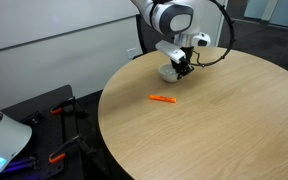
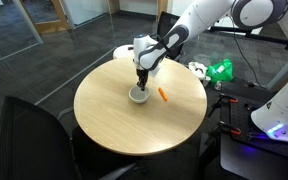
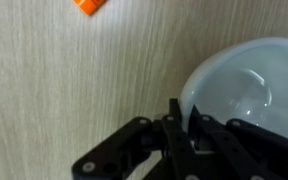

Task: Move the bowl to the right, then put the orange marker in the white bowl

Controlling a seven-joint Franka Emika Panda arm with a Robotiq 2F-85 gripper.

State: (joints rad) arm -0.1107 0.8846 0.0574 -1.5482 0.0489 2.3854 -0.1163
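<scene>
While vertical over the table (image 2: 109,120), hand (image 3: 182,125) tight on the bowl (image 3: 234,90) rim

Upright white bowl (image 2: 138,95); orange marker (image 1: 163,99) flat, apparently apart.

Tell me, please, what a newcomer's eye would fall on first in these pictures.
The claw is down at the rim of the white bowl on the round wooden table. Beside the bowl, apart from it, a bright orange marker lies flat.
</scene>
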